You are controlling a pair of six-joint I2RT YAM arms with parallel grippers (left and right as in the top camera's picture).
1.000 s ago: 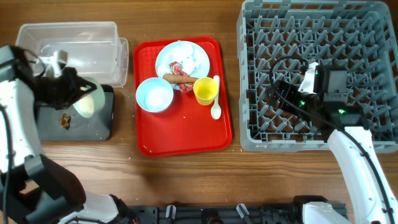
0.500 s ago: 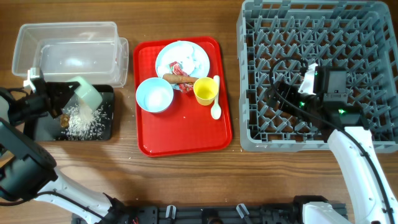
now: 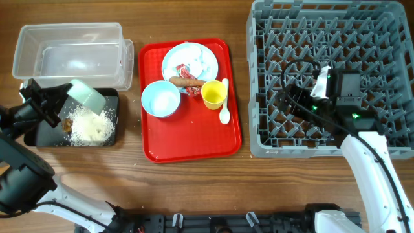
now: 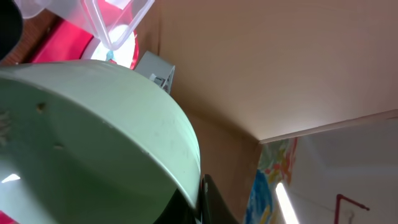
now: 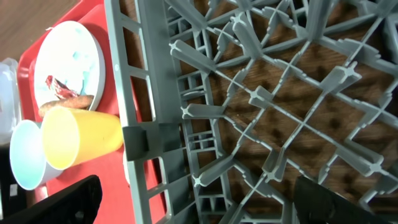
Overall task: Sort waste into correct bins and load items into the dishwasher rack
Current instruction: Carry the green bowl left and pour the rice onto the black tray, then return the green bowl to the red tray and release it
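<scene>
Overhead, my left tool (image 3: pixel 63 99) grips the rim of a mint bowl (image 3: pixel 88 97), tipped over the black tray (image 3: pixel 42 137) at the left of the frame. A heap of rice (image 3: pixel 87 124) and a brown scrap (image 3: pixel 66 123) lie on that tray, below the clear tub (image 3: pixel 68 27). I judge the job barely begun. The sausage (image 3: pixel 184 81), wrapper (image 3: pixel 187 70) and tissue (image 3: pixel 196 53) sit on the plate (image 3: pixel 171 65) on the red tray (image 3: pixel 194 139) at centre, beside the other bowl (image 3: pixel 160 99), yellow cup (image 3: pixel 213 94) and spoon (image 3: pixel 224 111). The rack (image 3: pixel 257 97) at right holds no dishes. My right tool (image 3: pixel 291 100) hangs over it, and only the right wrist view shows its fingers spread wide around nothing. In the left wrist view I see the mint bowl's wall close up and no rice.
</scene>
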